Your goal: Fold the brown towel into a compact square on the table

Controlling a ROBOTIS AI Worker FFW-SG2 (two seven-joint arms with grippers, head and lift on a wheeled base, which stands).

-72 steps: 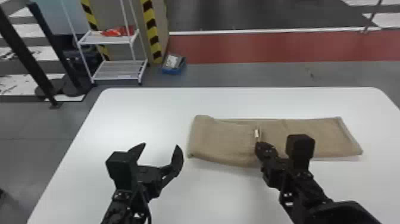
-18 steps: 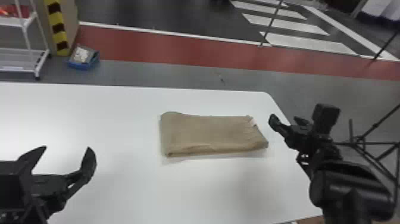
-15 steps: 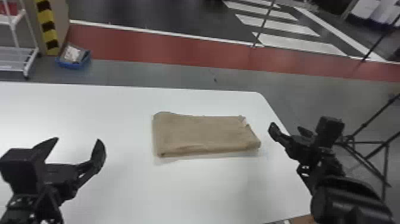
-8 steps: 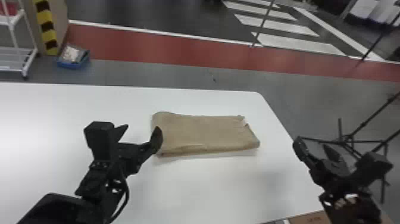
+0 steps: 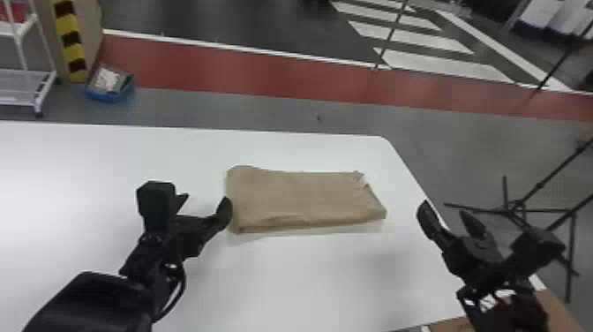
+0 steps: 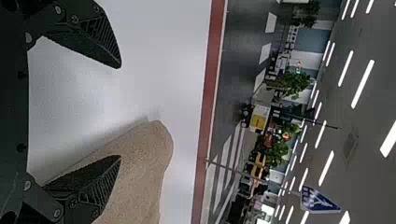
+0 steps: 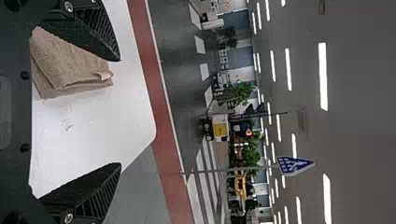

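Brown towel, folded, is lying on worktop — left gripper and right gripper are flanking it, fingers wide apart, holding nothing.

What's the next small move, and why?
I'd probably bring the left gripper in and close its jaws on the brown towel's left end, for a fold rightward. The towel lies as a rectangle wider than deep, not a square, and those jaws are open by that end, apparently empty.
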